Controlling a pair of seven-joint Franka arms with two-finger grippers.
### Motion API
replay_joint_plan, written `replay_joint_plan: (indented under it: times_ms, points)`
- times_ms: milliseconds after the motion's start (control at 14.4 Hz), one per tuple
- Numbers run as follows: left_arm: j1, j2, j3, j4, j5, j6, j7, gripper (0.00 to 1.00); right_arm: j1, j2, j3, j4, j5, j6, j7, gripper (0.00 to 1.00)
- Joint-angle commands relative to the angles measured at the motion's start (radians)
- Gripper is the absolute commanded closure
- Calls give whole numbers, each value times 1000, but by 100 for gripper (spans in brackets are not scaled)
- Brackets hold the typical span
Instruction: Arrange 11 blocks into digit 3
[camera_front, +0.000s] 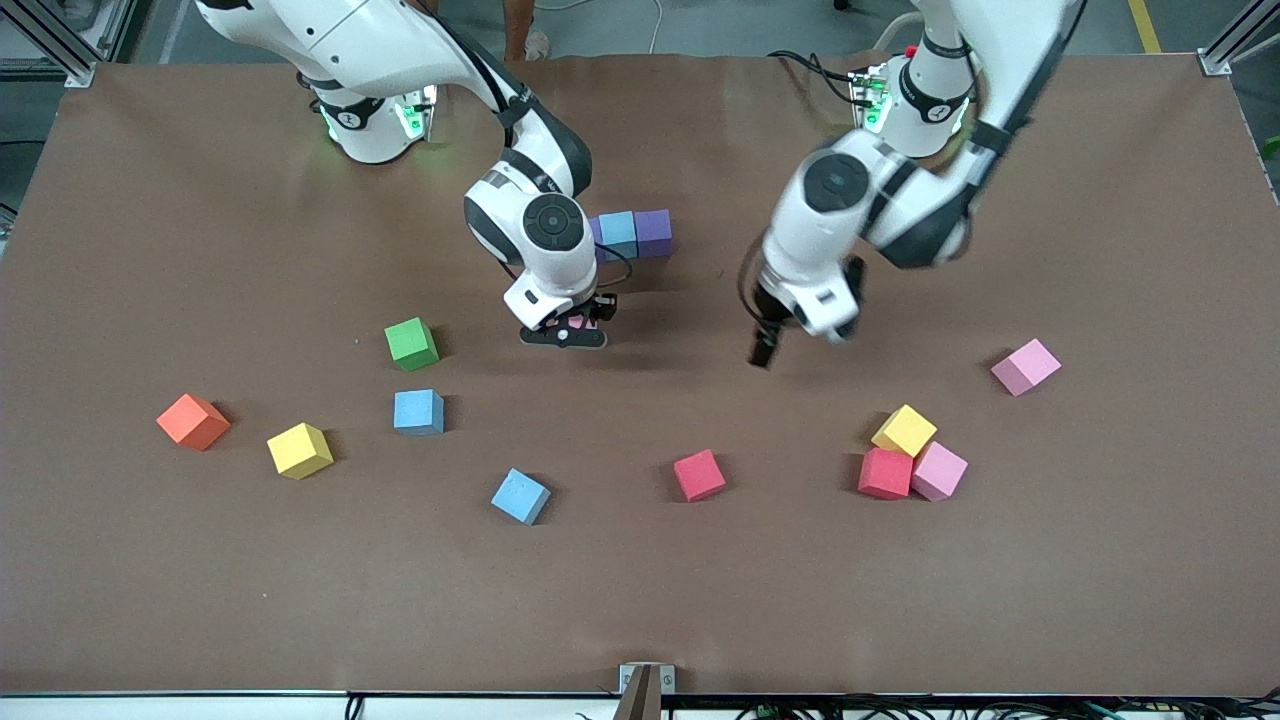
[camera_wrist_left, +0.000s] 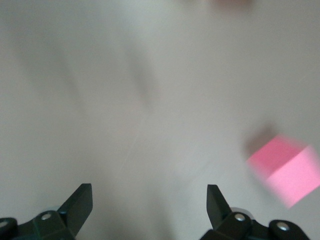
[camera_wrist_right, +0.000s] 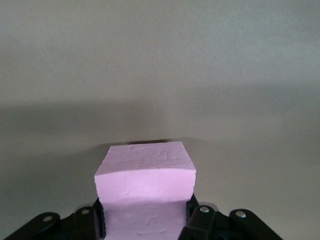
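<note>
Pinching a pink cube (camera_wrist_right: 145, 192) between its two black fingers, the right gripper (camera_front: 572, 326) hangs low over the bare middle of the brown table (camera_front: 200, 600), over a spot nearer to the front camera than a short row of cubes: a light blue one (camera_front: 618, 234) touching a purple one (camera_front: 653, 231), with the arm covering the row's end toward the right arm's base. The left gripper (camera_front: 765, 350) is over bare table too, its fingers (camera_wrist_left: 80, 205) spread wide with nothing between them; a blurred pink cube (camera_wrist_left: 287, 170) shows in its wrist view.

Loose blocks lie nearer the front camera. Toward the right arm's end sit a green cube (camera_front: 411, 343), a light blue cube (camera_front: 418, 411), a yellow cube (camera_front: 299, 450), an orange cube (camera_front: 193, 421) and another light blue cube (camera_front: 520, 496). A red cube (camera_front: 698, 474) lies alone near the middle. Toward the left arm's end, a yellow cube (camera_front: 904, 431), a red cube (camera_front: 885, 473) and a pink cube (camera_front: 939, 471) huddle together touching, and one more pink cube (camera_front: 1025, 366) sits apart.
</note>
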Motion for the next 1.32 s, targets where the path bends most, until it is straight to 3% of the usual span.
replay_joint_plan:
  times_ms: [0, 277, 485, 623, 900, 1246]
  points:
    - [118, 94, -13, 99, 207, -23, 91, 0, 27, -46, 3, -49, 10, 19, -15, 60]
    - [289, 117, -13, 156, 272, -44, 462, 0, 58, -49, 4, -52, 11, 18, -58, 60]
    - [404, 111, -16, 204, 275, -192, 894, 0, 58, -47, 4, -68, 11, 21, -93, 60]
    - [479, 111, -16, 227, 275, -289, 1073, 0, 57, -50, 4, -101, 11, 62, -98, 60]
    - [683, 137, -71, 175, 243, -273, 1101, 0, 58, -64, 4, -137, 13, 110, -98, 60]
    - [821, 105, -137, 2, 179, -250, 1097, 0, 69, -86, 4, -164, 11, 110, -98, 60]
